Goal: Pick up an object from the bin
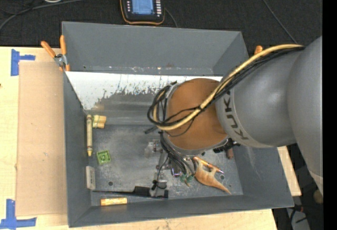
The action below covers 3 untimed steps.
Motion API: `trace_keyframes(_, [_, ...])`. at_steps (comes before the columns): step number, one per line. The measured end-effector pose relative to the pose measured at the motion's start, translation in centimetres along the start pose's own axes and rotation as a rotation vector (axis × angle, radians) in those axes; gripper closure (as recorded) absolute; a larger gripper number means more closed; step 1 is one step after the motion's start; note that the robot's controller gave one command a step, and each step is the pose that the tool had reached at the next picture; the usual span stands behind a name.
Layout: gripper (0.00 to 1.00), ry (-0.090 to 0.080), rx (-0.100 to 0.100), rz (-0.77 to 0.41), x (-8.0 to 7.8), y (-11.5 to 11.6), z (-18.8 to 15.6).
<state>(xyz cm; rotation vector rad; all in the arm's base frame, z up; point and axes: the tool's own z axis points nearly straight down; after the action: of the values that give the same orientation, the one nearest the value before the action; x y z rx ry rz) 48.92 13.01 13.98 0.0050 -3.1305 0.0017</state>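
Observation:
My gripper reaches down from under the arm's orange cover into the front middle of the bin. Its tip is right at the right end of a long black stick that lies along the front wall. Just to its right is an orange and tan curved piece, with a small green and purple bit in between. I see nothing held.
Along the left side lie an olive crayon, a small tan block, a green square tile and a grey strip. A yellow cylinder rests in the front left corner. The arm covers the right half.

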Motion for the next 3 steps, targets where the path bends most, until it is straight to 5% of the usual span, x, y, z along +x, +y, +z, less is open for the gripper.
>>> trace_keyframes(1, [0.00, -0.008, -0.001, 0.006, -0.2, -0.1, -0.4])
trace_keyframes(2, [0.00, -0.018, -0.003, -0.129, 0.6, 2.7, 6.8])
trace_keyframes(3, [0.00, -0.013, -0.001, -0.164, 1.3, 3.6, 3.3])
